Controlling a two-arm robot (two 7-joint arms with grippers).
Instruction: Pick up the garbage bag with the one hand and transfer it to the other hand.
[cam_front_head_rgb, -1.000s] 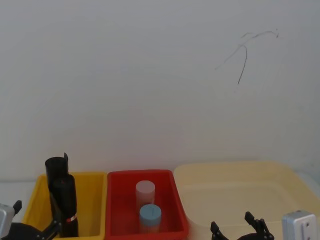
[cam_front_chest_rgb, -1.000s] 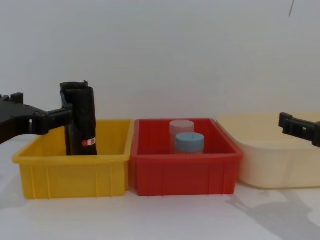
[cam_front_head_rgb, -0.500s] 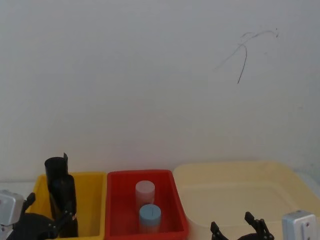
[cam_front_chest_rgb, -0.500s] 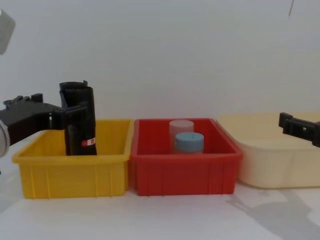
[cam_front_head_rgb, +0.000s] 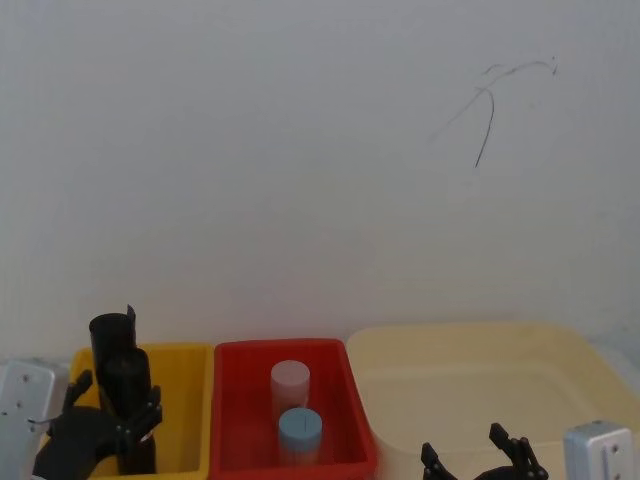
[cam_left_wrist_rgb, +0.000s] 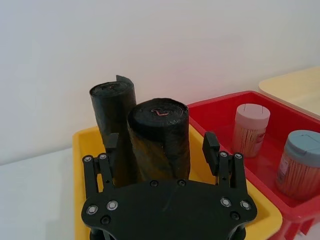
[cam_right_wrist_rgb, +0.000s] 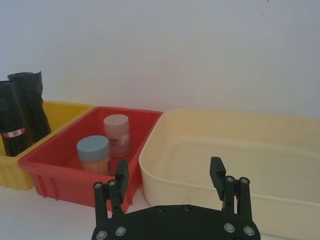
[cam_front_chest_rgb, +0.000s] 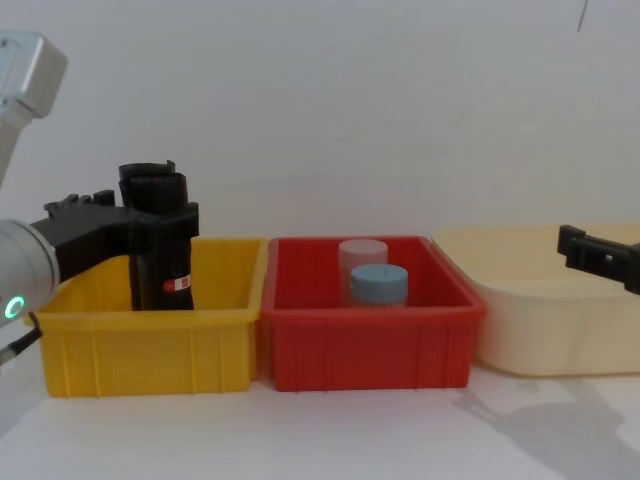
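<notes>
Over the yellow bin (cam_front_chest_rgb: 150, 350), the left gripper (cam_left_wrist_rgb: 161, 144) straddles the garbage bag (cam_left_wrist_rgb: 159, 125), fingers apart; closing should follow. Right gripper (cam_right_wrist_rgb: 169, 171) idles, fingers apart.

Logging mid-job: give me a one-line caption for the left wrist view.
Open left claw straddles the nearer garbage bag roll, which stands upright in the yellow bin.

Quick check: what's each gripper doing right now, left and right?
Left gripper: jaws open, straddling the garbage bag.
Right gripper: jaws open, empty, by the cream bin.
</notes>
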